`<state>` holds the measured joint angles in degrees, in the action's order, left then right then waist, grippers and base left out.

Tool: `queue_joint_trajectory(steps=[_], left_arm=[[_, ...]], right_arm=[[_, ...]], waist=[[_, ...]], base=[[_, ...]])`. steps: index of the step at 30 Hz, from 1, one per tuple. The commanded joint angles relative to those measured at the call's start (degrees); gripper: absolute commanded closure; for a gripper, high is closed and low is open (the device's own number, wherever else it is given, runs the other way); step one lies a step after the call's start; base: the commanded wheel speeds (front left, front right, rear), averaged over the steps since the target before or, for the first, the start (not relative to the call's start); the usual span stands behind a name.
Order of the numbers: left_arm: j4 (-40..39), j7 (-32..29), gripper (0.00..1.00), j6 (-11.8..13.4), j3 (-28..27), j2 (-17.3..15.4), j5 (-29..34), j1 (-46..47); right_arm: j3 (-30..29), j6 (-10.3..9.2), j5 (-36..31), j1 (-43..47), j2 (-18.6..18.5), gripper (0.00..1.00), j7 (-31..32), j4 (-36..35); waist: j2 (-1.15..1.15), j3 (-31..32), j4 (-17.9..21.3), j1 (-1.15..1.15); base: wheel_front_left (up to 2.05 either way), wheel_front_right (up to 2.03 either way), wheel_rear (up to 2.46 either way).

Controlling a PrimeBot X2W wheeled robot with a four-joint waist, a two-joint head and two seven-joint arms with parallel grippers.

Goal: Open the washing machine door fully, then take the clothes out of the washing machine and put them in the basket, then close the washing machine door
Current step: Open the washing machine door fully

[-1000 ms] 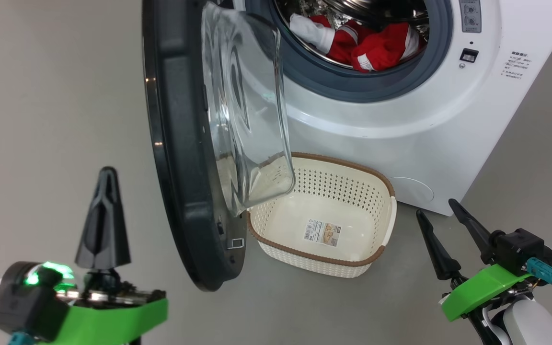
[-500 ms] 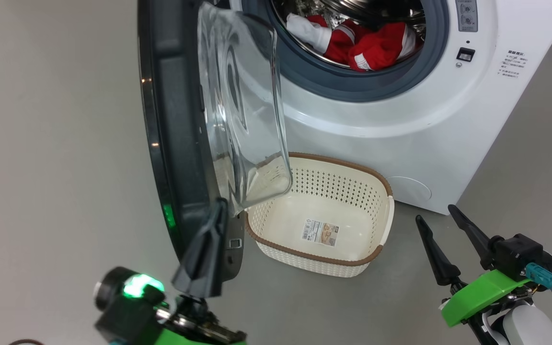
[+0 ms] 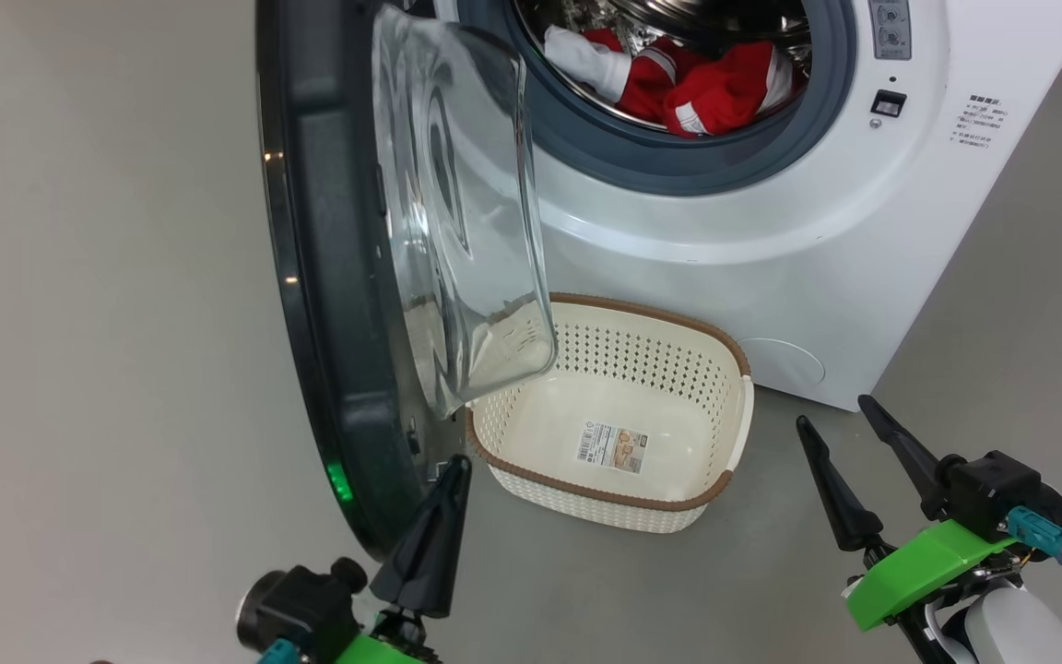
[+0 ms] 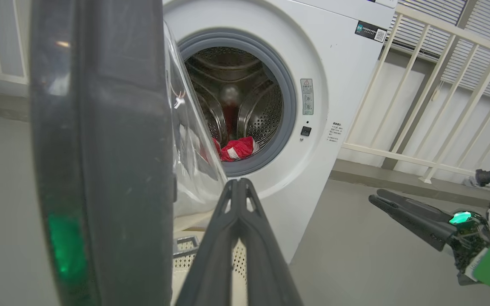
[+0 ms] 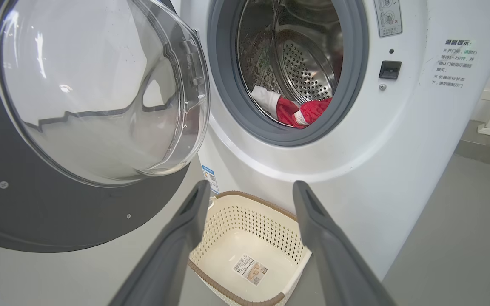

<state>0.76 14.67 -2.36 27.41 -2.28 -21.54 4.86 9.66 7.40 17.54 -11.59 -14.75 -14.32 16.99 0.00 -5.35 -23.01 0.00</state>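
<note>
Step 1 partial: door (image 3: 328, 277) swung out, lower rim just left of L gripper (image 3: 455, 472) (fingers pressed together, empty). Clothes (image 3: 725, 88) still in washing machine (image 3: 771, 258), well ahead of R gripper (image 3: 835, 415) (spread, empty). Basket (image 3: 642, 355) betw. grippers, empty; unloading & closing left.

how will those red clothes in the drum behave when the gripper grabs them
Likely floppy: the clothes lie crumpled in folds in the drum, so they should drape and trail from a pinch. Probably light, being a small heap. The pieces look tangled, so one may drag another out.
</note>
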Motion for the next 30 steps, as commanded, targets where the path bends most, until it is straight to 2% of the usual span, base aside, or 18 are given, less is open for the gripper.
queue_joint_trajectory(steps=[1,20,30], left_arm=[[-0.5,0.3,1.00,-0.3,-2.4,-0.6,-0.7,1.9],[6.5,0.3,1.00,-0.4,-7.5,-0.6,-2.1,3.8],[7.6,0.3,1.00,-0.1,-14.6,-0.6,-0.9,4.0]], right_arm=[[1.2,0.09,-0.2,-0.1,-0.3,0.00,-0.7,-1.4],[1.4,0.09,-0.4,-0.3,-0.6,0.00,-0.7,-1.7],[1.9,0.09,-0.6,-0.7,-0.6,0.00,-0.7,-1.9]], waist=[[0.00,0.0,0.0,0.00],[0.00,-0.1,-0.4,0.00],[0.00,-1.3,-1.1,0.00]], base=[[0.00,0.00,0.00],[0.00,0.00,0.00],[0.00,0.00,0.00]])
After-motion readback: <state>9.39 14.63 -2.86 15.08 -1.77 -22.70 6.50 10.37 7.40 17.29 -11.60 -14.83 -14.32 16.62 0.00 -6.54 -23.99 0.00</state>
